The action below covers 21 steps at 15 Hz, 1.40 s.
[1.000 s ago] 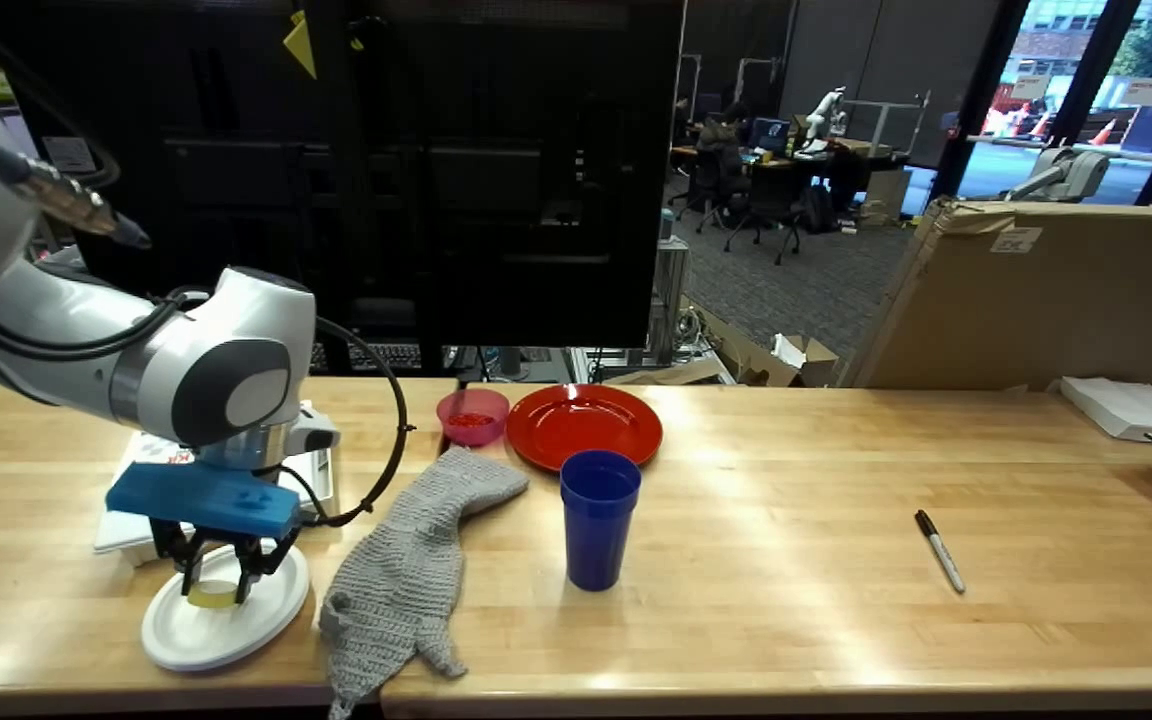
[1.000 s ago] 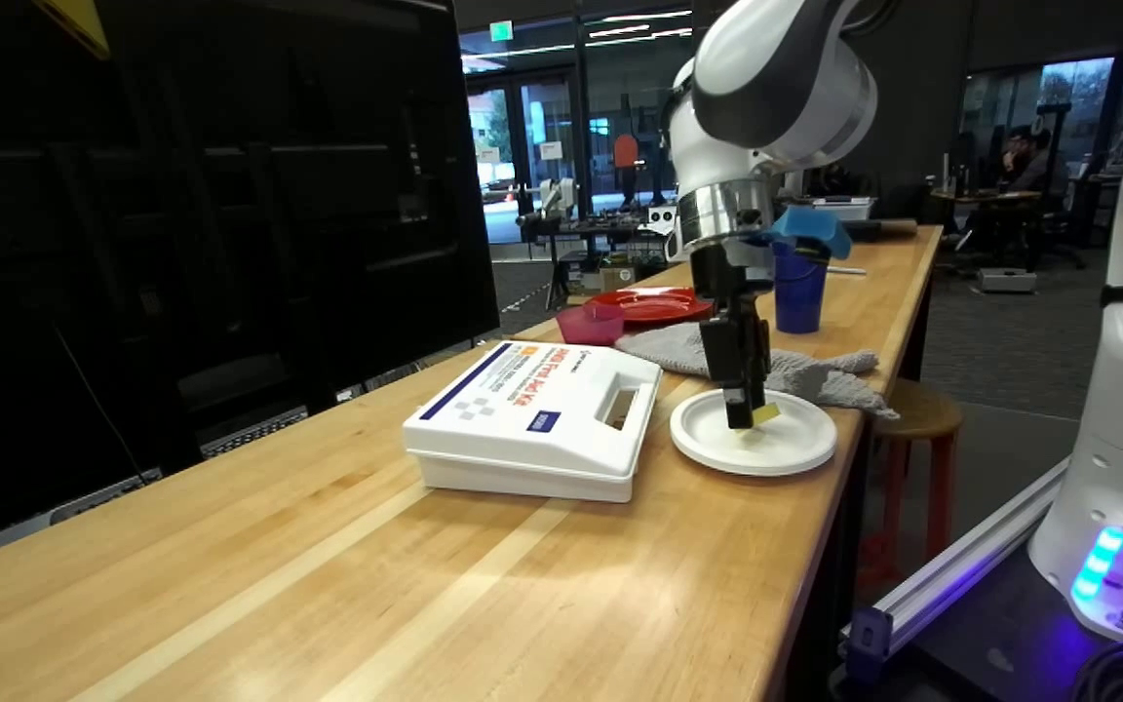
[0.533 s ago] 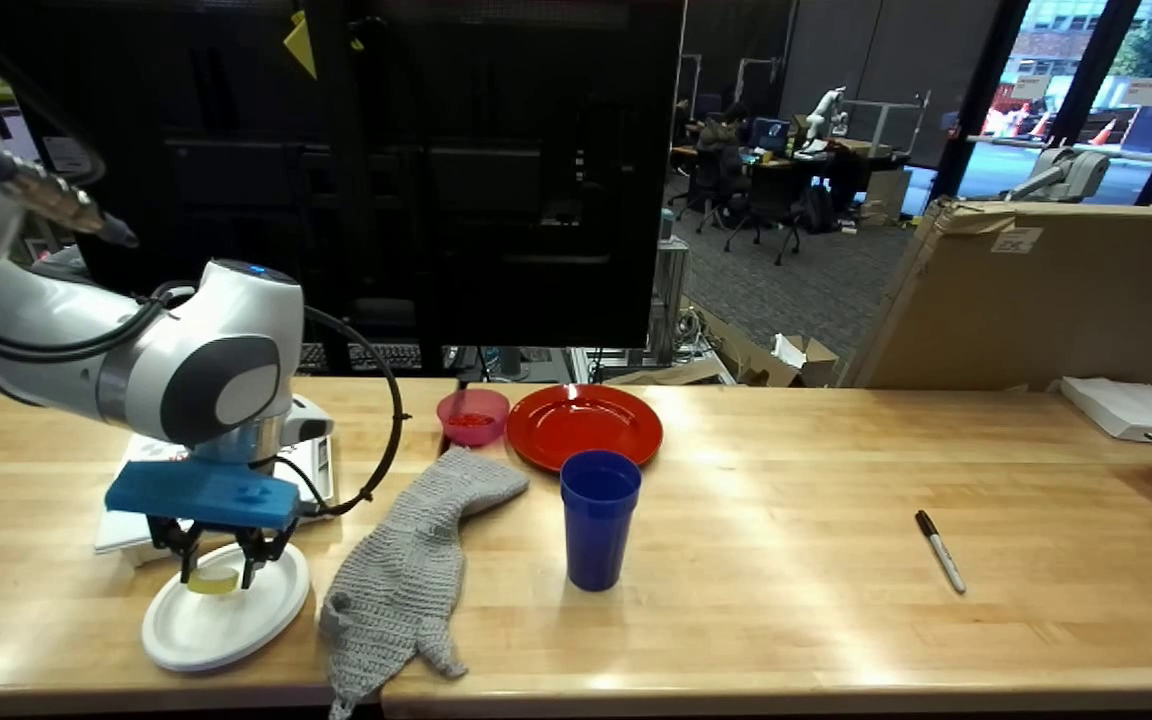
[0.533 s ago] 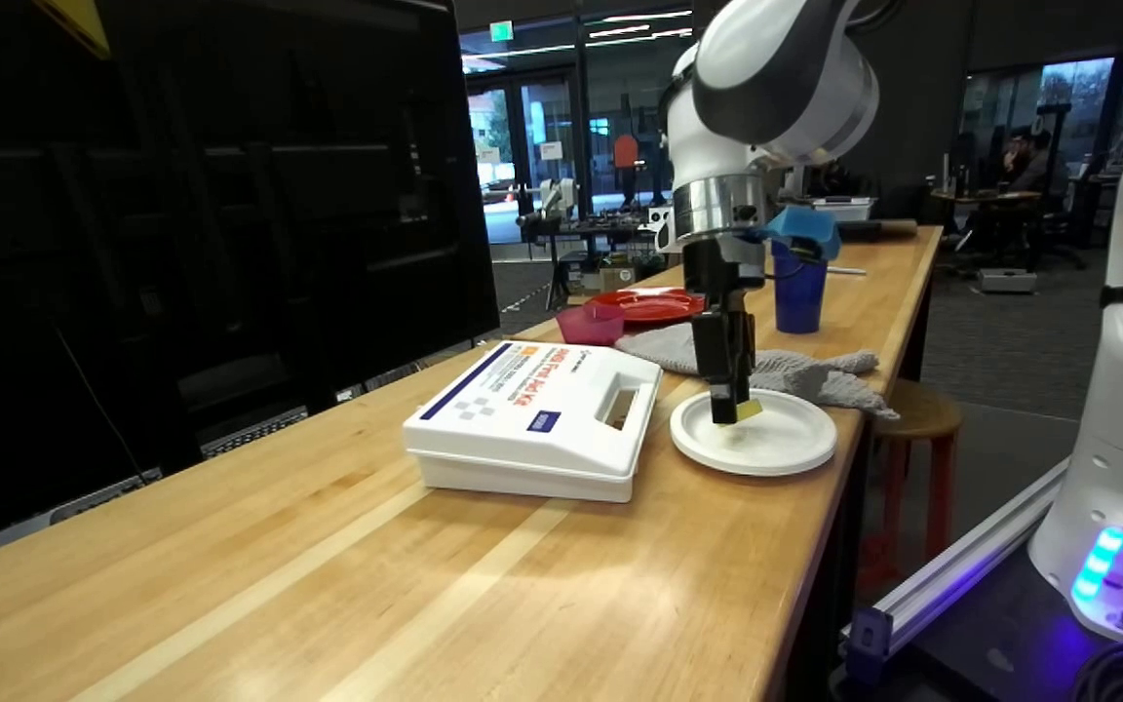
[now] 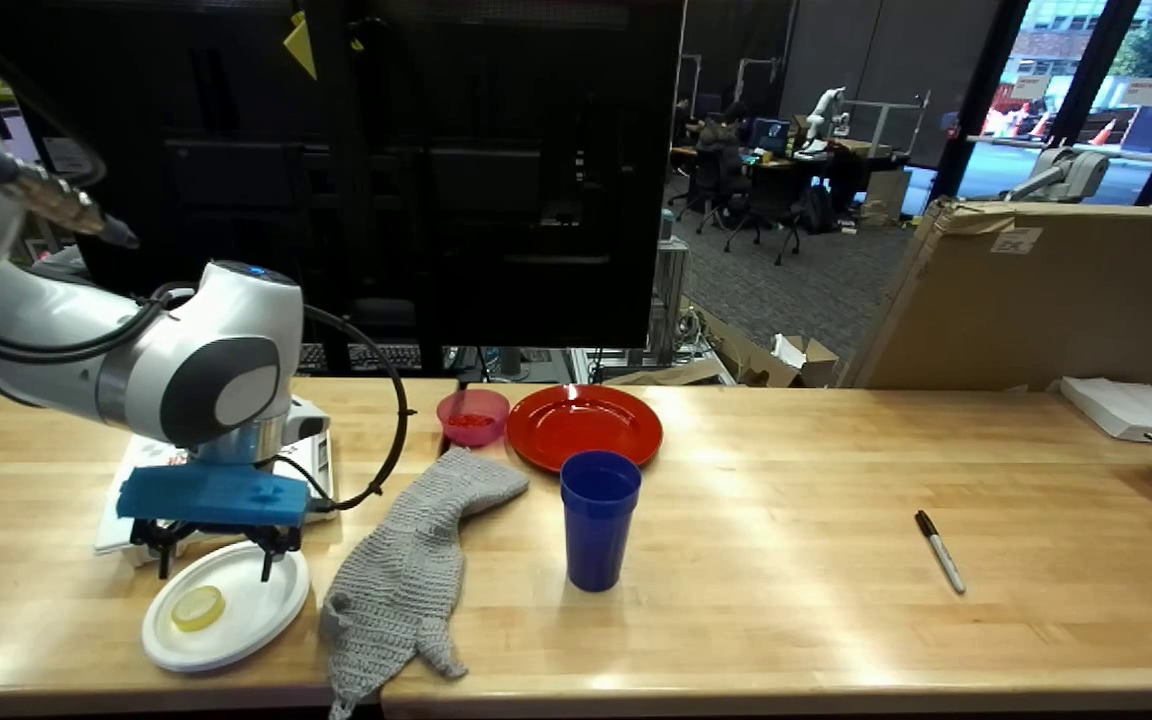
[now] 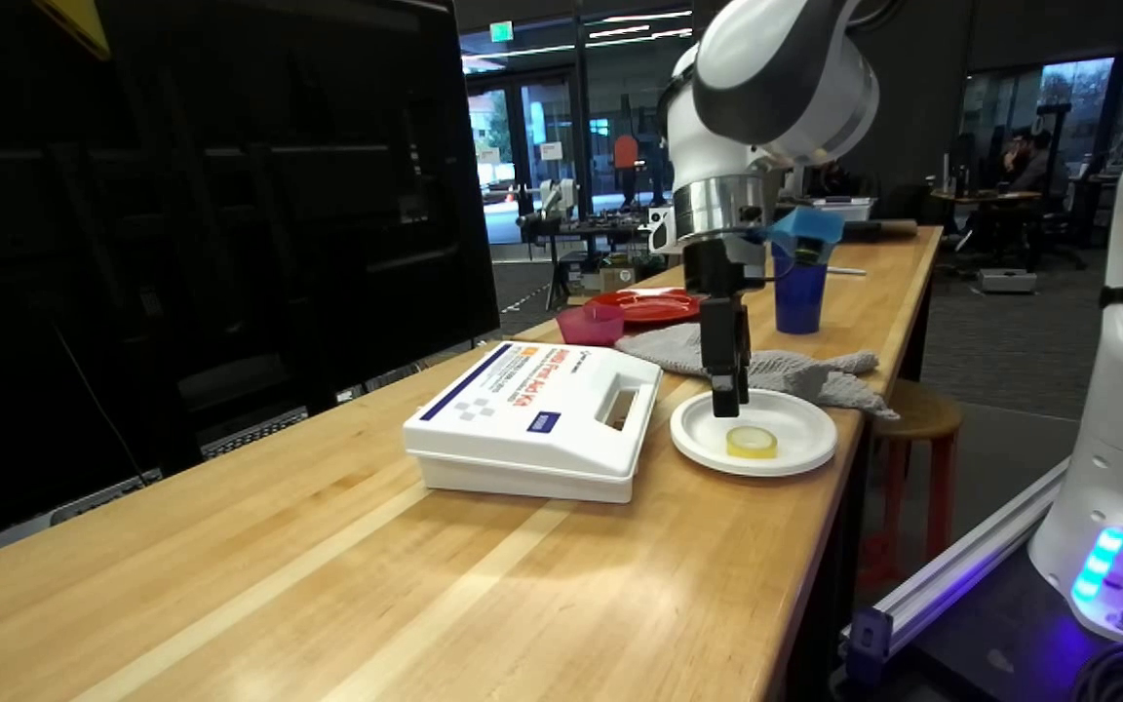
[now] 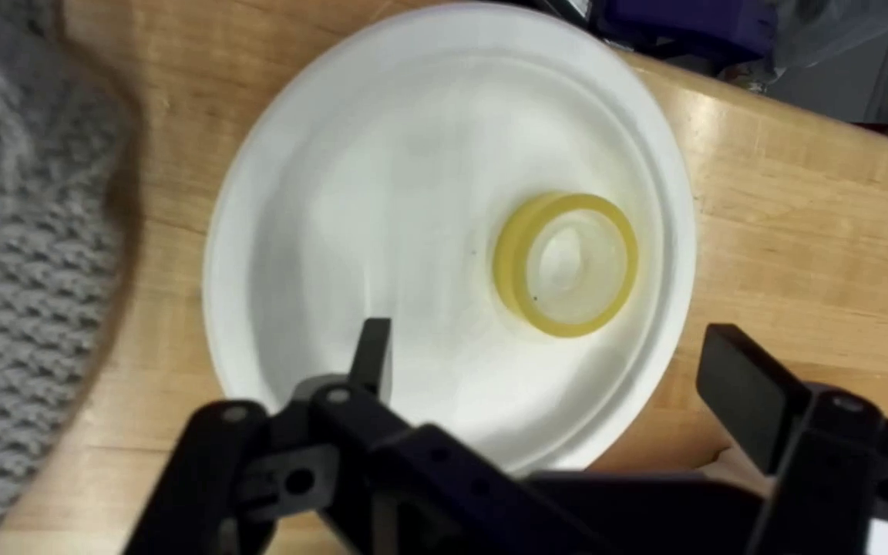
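End effector [image 5: 215,577] hangs low over the white plate [image 7: 382,193], jaws spread wide, nothing between them. Wrist view: one of the fingers [image 7: 373,354] is over the plate, the opposite one out past its rim.

Yellow tape roll [image 6: 752,450] lies flat on the plate, off-centre, inside the rim, hole facing up; apart from the end effector.

White first aid kit [image 6: 542,419], closed, label up, sits just beside the plate on the desk [image 5: 786,600]. On another side of the plate: grey knitted piece [image 5: 406,570], rumpled, one end reaching over the desk's edge.

Beyond that, in both exterior views: blue cup [image 5: 599,525], upright; red plate [image 5: 584,430] near it; pink bowl [image 5: 473,436] next to the red plate, red bits inside, too small to identify.

Black-capped marker [image 5: 940,552] lies well apart from the rest. Wooden-topped stool [image 6: 922,409] stands by the desk in an exterior view.
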Motion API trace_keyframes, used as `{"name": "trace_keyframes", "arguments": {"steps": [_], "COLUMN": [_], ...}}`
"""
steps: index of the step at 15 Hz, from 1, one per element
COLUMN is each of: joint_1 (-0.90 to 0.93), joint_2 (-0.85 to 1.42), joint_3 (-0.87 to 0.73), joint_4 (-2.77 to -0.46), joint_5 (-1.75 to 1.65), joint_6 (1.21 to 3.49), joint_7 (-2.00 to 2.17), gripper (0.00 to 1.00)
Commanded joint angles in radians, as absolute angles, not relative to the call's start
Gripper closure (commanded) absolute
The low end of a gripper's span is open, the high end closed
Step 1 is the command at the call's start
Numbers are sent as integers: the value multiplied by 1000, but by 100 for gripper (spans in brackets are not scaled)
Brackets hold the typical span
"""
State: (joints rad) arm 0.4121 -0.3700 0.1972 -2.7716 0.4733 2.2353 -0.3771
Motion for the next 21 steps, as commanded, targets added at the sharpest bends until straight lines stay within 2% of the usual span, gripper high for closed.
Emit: {"name": "trace_keyframes", "arguments": {"steps": [1,13,21], "joint_1": [433,406,371], "joint_2": [-381,-424,-407], "joint_3": [177,205,144], "joint_4": [-2774,-2783,-2777], "joint_5": [488,177,64], "joint_6": [2220,2260,2361], "joint_7": [-438,-468,-490], "gripper": [0,0,0]}}
